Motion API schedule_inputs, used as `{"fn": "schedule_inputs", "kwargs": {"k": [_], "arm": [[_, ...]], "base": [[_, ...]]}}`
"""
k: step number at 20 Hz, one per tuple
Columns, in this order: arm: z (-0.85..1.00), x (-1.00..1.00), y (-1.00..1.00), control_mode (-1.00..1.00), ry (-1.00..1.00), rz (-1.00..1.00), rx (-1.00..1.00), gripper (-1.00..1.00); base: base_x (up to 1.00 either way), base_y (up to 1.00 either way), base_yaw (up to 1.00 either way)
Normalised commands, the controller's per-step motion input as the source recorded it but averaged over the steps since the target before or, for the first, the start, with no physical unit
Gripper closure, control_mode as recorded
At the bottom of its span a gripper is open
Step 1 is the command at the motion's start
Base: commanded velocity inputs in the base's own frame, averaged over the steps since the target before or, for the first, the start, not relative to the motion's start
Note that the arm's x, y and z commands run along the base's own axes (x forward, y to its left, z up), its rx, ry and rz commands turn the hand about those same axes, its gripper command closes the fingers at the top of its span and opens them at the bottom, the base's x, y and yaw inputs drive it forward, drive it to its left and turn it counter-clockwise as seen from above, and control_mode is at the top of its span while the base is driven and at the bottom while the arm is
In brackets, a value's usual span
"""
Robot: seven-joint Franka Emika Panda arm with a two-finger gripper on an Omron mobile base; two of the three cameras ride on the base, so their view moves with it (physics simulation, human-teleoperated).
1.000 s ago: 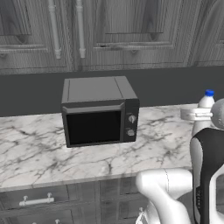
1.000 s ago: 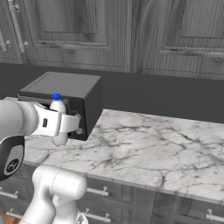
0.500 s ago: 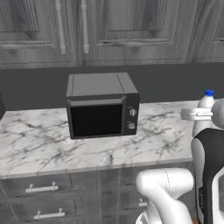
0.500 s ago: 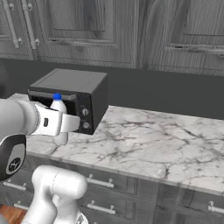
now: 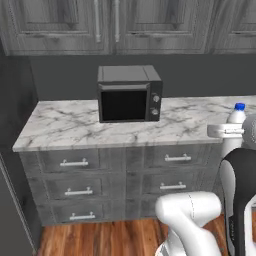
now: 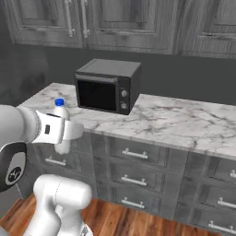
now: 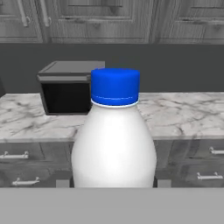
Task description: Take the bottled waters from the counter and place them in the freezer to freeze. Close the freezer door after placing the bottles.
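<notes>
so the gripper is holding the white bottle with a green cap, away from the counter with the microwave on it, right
Not quite: the cap is blue, not green. The hand view shows the white bottle with a blue cap right in front of the camera. The rest holds: the gripper grips it, away from the counter that carries the microwave.

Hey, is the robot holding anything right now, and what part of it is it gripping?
Yes. The gripper holds the pale white plastic bottle with the blue cap, upright, with its jaws closed on the middle of the bottle.
</notes>
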Motion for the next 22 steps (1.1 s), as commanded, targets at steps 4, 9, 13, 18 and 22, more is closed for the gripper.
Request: {"fn": "schedule_inputs", "kwargs": {"k": [4,9,13,18,22], "arm": [[0.00,0.00,0.00,1.00,0.00,0.00,0.00,1.00],[0.00,0.00,0.00,1.00,0.00,0.00,0.00,1.00],[0.00,0.00,0.00,1.00,0.00,0.00,0.00,1.00],[0.00,0.00,0.00,1.00,0.00,0.00,0.00,1.00],[0.00,0.00,0.00,1.00,0.00,0.00,0.00,1.00]], "base": [[-1.00,0.43,0.09],[-0.85,0.47,0.01],[-0.44,0.98,0.00],[-0.29,1.00,-0.03],[-0.13,1.00,-0.18]]}}
